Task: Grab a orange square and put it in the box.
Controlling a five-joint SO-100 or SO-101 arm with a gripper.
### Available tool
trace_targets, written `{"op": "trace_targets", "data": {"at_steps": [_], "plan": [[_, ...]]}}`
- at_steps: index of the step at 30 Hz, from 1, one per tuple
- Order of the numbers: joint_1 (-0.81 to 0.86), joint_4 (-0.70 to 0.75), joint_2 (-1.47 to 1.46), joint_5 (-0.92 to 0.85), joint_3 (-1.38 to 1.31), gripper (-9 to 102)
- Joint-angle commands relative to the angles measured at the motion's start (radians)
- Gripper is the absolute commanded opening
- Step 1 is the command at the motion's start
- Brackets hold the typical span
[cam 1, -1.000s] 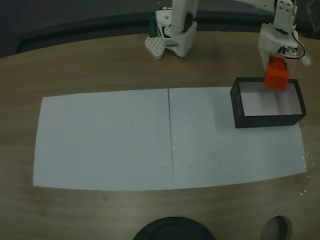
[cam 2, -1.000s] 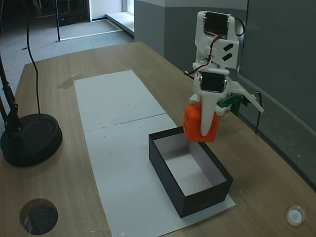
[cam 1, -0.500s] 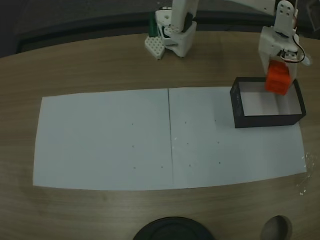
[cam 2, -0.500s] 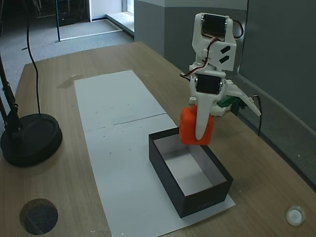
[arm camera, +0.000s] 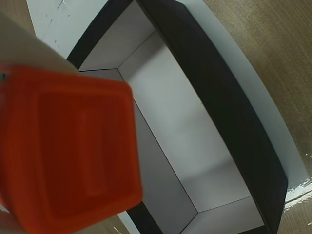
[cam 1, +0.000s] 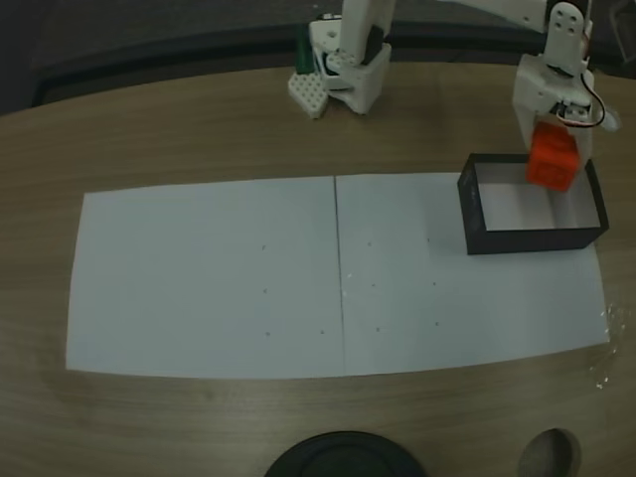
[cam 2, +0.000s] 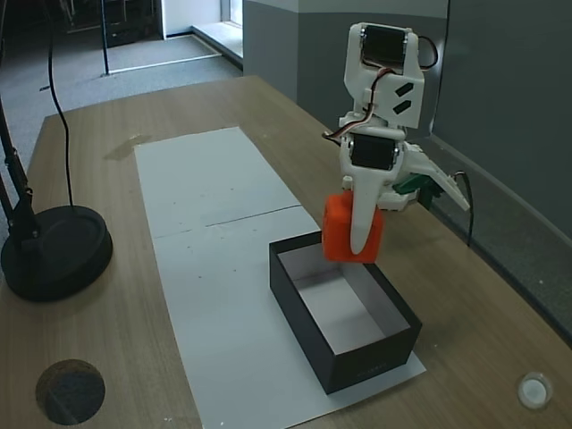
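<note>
Jaws [cam 2: 357,234] opening around the orange square [cam 2: 341,231], hanging just above the near end of the box [cam 2: 371,357], its open cavity directly below and stretching away lengthwise.

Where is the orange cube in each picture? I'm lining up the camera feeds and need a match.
A fixed view: orange cube at far right, in the opening pincer over the box's far end.
Wrist view: cube covers the lower left, close to the lens.
Another fixed view: cube right of centre, raised over the box's near-left end.
Shared landmark: the black box on white paper.
</note>
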Motion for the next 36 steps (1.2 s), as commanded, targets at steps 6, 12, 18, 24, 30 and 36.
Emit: {"op": "trace_targets", "data": {"at_steps": [6,12,18,24,30,36], "plan": [[0.005,0.002,0.028,0.003,-0.014,31],[0.038,0.032,0.038,0.000,-0.026,22],[0.273,0.074,0.255,0.037,-0.012,2],[0.523,0.089,0.687,0.078,0.064,0],[0.769,0.008,1.166,0.069,0.367,0],[0.968,-0.127,1.601,-0.014,0.706,0]]}}
